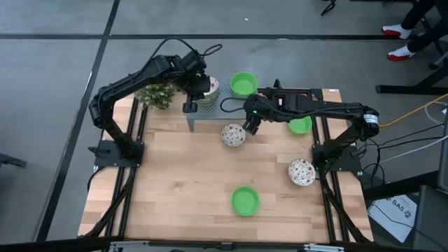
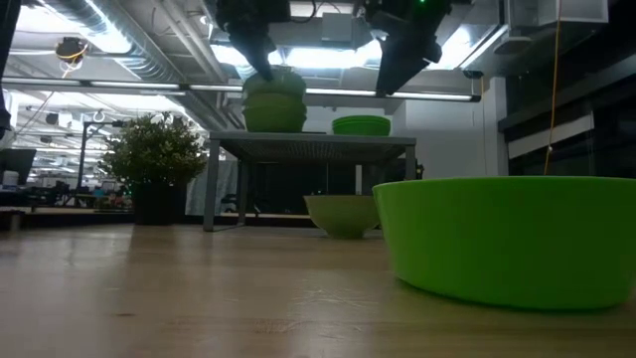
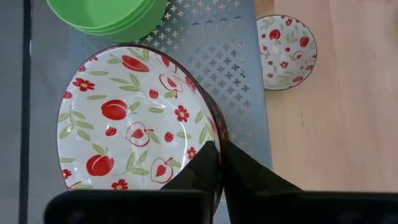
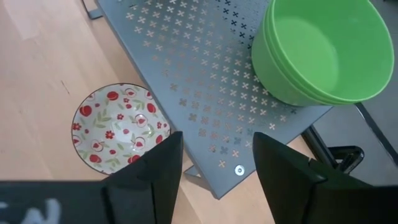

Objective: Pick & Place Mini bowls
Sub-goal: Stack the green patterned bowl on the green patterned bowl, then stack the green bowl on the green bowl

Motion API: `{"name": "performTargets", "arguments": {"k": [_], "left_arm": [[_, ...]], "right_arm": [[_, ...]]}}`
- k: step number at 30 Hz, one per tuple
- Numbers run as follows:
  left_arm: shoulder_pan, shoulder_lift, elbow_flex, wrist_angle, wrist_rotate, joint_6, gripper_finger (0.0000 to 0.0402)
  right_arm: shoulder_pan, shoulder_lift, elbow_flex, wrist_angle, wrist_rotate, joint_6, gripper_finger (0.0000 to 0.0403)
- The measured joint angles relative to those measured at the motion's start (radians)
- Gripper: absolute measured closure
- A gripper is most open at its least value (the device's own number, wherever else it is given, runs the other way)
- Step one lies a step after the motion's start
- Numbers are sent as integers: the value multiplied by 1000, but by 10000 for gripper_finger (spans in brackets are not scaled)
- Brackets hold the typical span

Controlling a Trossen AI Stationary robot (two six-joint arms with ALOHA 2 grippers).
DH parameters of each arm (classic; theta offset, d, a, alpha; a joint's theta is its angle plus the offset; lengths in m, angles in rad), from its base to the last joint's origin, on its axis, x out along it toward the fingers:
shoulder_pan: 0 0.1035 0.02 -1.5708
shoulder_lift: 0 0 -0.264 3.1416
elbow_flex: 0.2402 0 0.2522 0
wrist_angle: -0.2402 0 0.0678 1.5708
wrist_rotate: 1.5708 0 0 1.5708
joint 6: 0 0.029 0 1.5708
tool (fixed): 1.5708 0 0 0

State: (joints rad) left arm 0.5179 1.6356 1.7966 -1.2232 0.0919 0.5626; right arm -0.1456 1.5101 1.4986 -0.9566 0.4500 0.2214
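Observation:
A grey perforated stand (image 1: 210, 110) at the table's far side carries a white bowl with red fruit pattern (image 3: 124, 118) nested on another like it, and stacked green bowls (image 3: 109, 15) beside it. My left gripper (image 3: 219, 163) is shut on the top patterned bowl. My right gripper (image 4: 214, 155) hangs open over the stand's near edge, with nothing between its fingers. Below it a patterned bowl (image 4: 118, 127) rests on the table. Other bowls on the table are a green one (image 1: 299, 124), a patterned one (image 1: 302, 171) and a green one (image 1: 246, 200). My left gripper pinches the top patterned bowl's rim (image 3: 214, 134), one finger inside the bowl and one outside. The fingers slant down from above. The bowl sits upright, nested on the bowl below it on the stand (image 2: 273, 99).
A small potted plant (image 1: 157, 93) stands at the stand's left end. The table's middle and near left are bare wood. Black frame rails run along both side edges.

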Motion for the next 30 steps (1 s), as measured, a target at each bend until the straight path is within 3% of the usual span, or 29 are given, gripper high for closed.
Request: {"name": "performTargets", "arguments": {"k": [22, 30], "left_arm": [[1, -28, 0, 40, -2, -11, 279], [1, -104, 0, 120, -3, -50, 271]], "right_arm": [[-1, 0, 0, 100, -98, -44, 208], [-1, 0, 0, 99, -103, -54, 208]]}}
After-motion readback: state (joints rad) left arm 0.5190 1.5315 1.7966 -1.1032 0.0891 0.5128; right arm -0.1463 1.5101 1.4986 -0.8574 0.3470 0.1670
